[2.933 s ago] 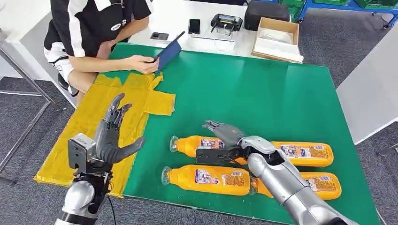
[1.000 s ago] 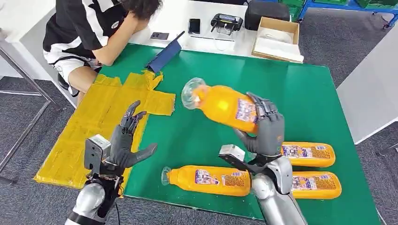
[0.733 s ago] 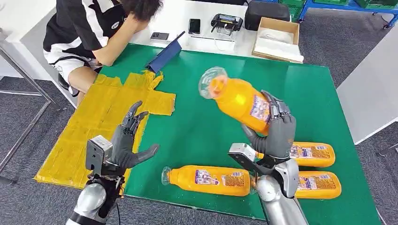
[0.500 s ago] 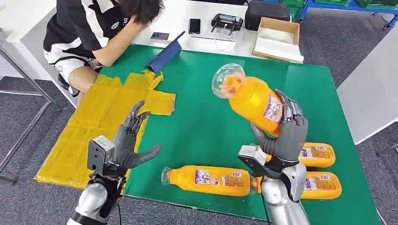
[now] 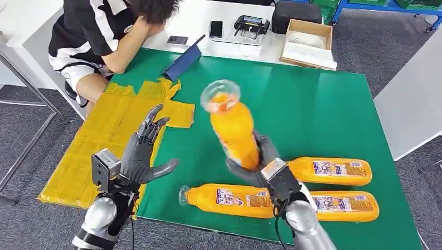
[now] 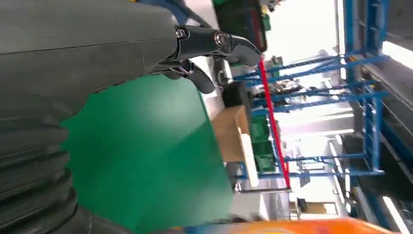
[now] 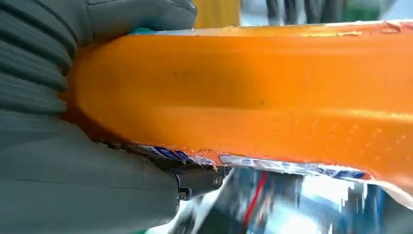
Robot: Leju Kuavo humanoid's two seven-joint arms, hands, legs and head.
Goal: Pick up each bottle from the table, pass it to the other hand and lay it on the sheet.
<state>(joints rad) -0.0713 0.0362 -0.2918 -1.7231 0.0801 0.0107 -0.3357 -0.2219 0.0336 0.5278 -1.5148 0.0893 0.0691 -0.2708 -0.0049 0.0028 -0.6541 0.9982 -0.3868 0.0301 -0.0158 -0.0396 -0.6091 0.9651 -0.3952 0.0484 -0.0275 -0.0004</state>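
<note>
My right hand grips a tall orange plastic bottle by its lower body, held above the green tabletop, clear cap end tilted up and away from me. My left hand is raised with nothing in it, fingers spread, palm facing the held bottle, over the edge of the yellow taped sheet left of that bottle. Three more orange labelled bottles lie flat on the tabletop below and right of the held one. A seated person leans at the far left corner.
</note>
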